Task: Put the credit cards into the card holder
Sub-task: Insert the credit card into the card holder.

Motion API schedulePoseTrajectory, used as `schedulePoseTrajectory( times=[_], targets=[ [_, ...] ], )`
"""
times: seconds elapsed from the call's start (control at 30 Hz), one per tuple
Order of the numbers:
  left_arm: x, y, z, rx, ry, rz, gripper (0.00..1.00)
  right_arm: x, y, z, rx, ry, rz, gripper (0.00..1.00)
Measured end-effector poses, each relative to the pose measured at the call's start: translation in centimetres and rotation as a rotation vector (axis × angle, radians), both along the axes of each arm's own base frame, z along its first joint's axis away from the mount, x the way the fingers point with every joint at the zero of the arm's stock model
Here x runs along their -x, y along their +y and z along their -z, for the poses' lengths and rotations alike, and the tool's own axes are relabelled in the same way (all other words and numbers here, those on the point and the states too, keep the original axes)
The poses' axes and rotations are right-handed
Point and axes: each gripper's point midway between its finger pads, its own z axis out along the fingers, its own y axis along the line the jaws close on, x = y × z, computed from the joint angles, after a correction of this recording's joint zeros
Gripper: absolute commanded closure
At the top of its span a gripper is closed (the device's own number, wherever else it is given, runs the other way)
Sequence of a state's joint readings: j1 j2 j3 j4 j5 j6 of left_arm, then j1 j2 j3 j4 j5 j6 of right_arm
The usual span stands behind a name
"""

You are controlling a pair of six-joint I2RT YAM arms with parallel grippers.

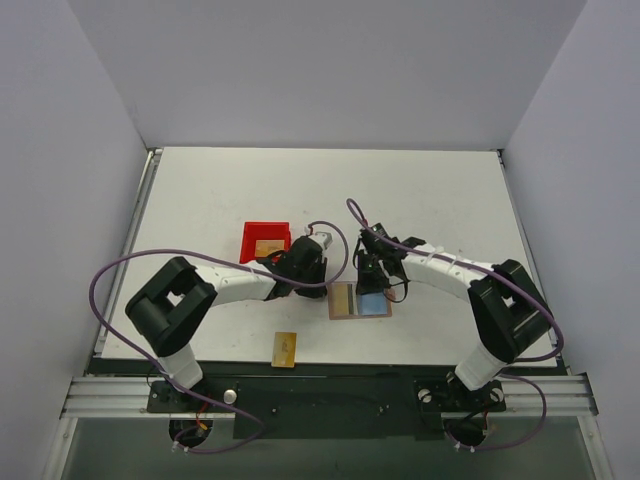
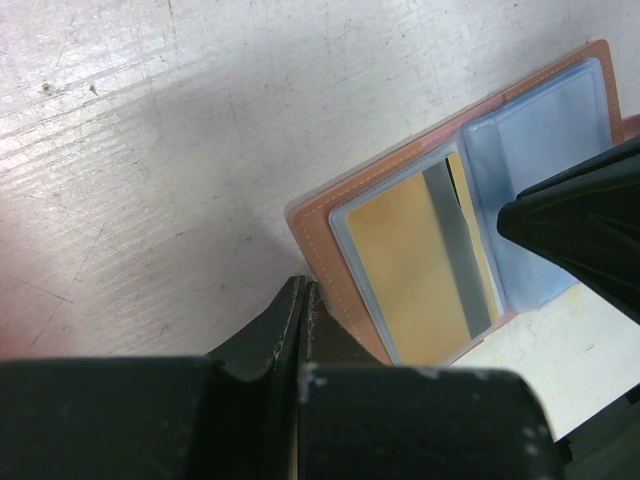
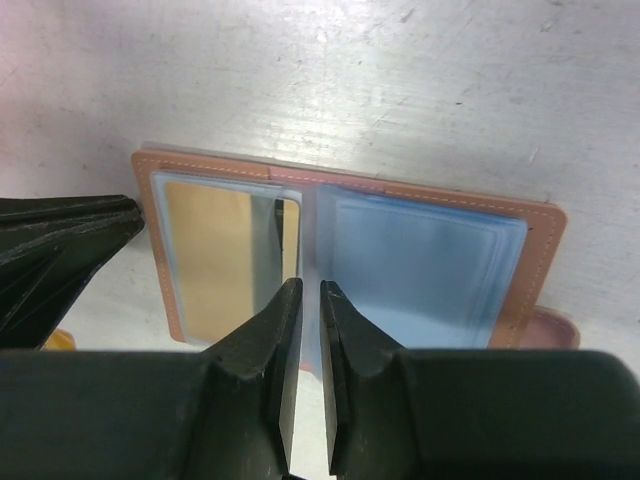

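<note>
The card holder [image 1: 360,301] lies open on the table, brown rim, light blue sleeves. In the left wrist view [image 2: 330,240] its left sleeve holds a gold credit card [image 2: 410,270] with a dark stripe; that card also shows in the right wrist view [image 3: 215,260]. My left gripper [image 2: 303,287] is shut and empty, tips touching the holder's left edge. My right gripper [image 3: 310,290] is nearly shut with a thin gap, nothing between the jaws, tips over the holder's middle fold [image 3: 305,215]. A second gold card [image 1: 285,348] lies on the table near the front edge.
A red plastic bin [image 1: 265,240] stands behind my left gripper [image 1: 326,286] with a gold card [image 1: 267,247] inside. My right gripper [image 1: 372,284] is close to the left one over the holder. The holder's clasp tab [image 3: 555,325] sticks out at its right side.
</note>
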State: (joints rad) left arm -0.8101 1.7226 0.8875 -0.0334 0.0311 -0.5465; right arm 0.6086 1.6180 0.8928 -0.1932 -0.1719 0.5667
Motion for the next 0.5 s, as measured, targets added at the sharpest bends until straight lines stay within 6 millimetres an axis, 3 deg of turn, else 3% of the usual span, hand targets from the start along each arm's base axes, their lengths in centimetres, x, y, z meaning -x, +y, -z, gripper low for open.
schedulePoseTrajectory(
  times=[0.13, 0.5],
  targets=[
    [-0.07, -0.17, -0.01, 0.003, 0.002, 0.003, 1.0, -0.08, -0.32, 0.08, 0.015, -0.004, 0.007, 1.0],
    [-0.12, -0.31, -0.01, 0.005, 0.003, 0.005, 1.0, -0.29, -0.31, 0.97, 0.039, 0.014, -0.006, 1.0]
  ],
)
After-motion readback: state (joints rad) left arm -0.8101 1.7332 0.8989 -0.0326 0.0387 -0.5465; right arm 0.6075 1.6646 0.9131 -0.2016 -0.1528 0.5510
